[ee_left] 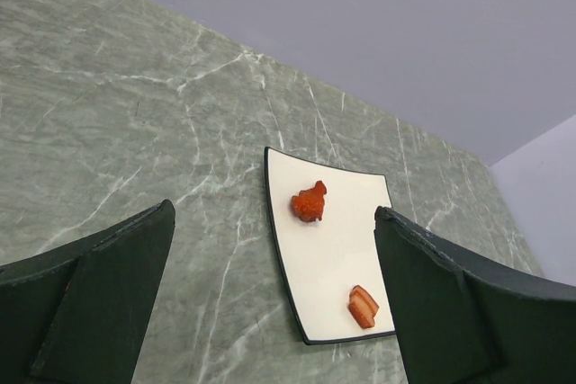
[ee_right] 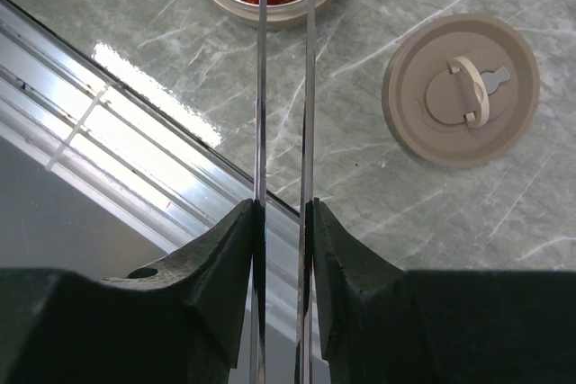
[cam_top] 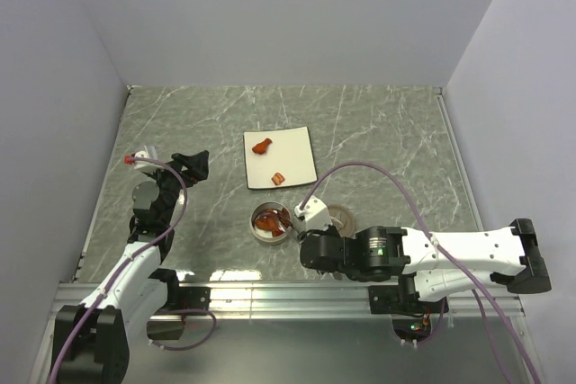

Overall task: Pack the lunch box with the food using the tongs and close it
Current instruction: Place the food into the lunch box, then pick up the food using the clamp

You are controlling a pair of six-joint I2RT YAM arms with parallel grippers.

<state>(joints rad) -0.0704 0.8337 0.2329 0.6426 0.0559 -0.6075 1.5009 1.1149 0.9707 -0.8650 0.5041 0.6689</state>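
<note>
From above, my right claw [cam_top: 309,215] reaches in over the lunch box [cam_top: 270,241], a small round tin just in front of the white plate [cam_top: 301,146]. Red-orange food [cam_top: 268,220] lies in the tin, several pieces as far as I can tell. The lid [cam_top: 340,217] lies flat on the desk [cam_top: 396,141] just right of the tin, partly hidden by my wrist. Two pieces are left on the plate, one piece [cam_top: 262,145] at the far side and one piece [cam_top: 280,178] near the front edge. My left claw [cam_top: 192,165] hangs off to the left, well apart from all this.

Through my left wrist camera, the left claw [ee_left: 270,218] stands wide open and empty, looking towards the plate [ee_left: 328,249] and its two pieces.

Through my right wrist camera, the right claw [ee_right: 283,213] is clamped on the tongs [ee_right: 261,87], one finger pressing each arm. The arms run forward close together to the tin [ee_right: 270,13]; the tips are cut off by the picture's edge, so I cannot tell whether they hold anything. The lid [ee_right: 461,89] sits handle up, apart from the tin.

I judge the packing mostly done: two pieces to fetch, then the lid to put on
</note>
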